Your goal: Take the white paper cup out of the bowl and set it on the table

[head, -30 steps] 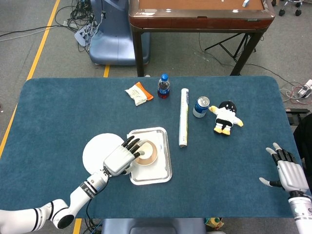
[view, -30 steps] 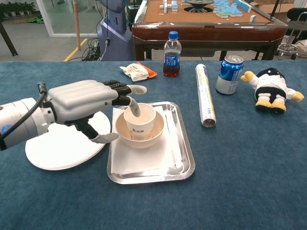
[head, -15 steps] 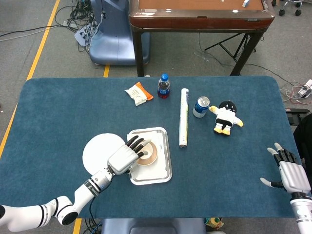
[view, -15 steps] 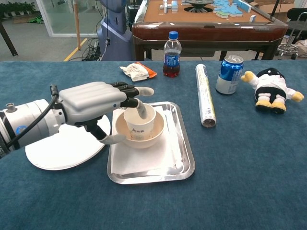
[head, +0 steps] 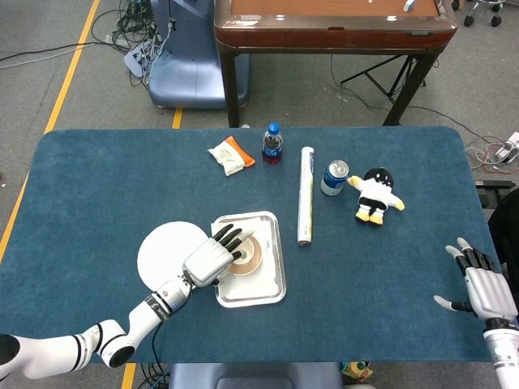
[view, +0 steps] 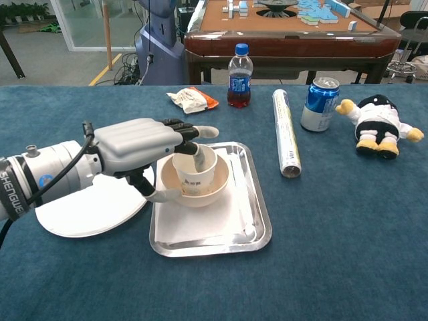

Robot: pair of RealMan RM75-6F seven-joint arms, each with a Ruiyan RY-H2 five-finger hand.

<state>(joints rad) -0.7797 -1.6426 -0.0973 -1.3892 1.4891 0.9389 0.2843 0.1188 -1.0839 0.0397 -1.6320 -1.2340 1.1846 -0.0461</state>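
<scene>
The white paper cup (view: 192,175) stands upright inside a tan bowl (view: 215,190) on a metal tray (view: 249,226) lined with white paper. My left hand (view: 137,143) hovers over the cup from the left with its fingers spread. One finger (view: 198,158) dips into the cup's mouth, and the thumb (view: 160,194) lies against the bowl's left outer side. In the head view the same hand (head: 208,259) covers part of the cup (head: 243,254) and bowl (head: 253,262). My right hand (head: 484,290) hovers open at the table's near right corner, far from the tray.
A white plate (view: 79,211) lies just left of the tray, under my left forearm. Farther back stand a cola bottle (view: 239,75), a snack packet (view: 191,99), a long white roll (view: 284,132), a blue can (view: 319,103) and a penguin plush (view: 377,122).
My left hand has edged to the right over the bowl, and its finger now reaches deeper into the cup. The cup, bowl and right hand have stayed put.
</scene>
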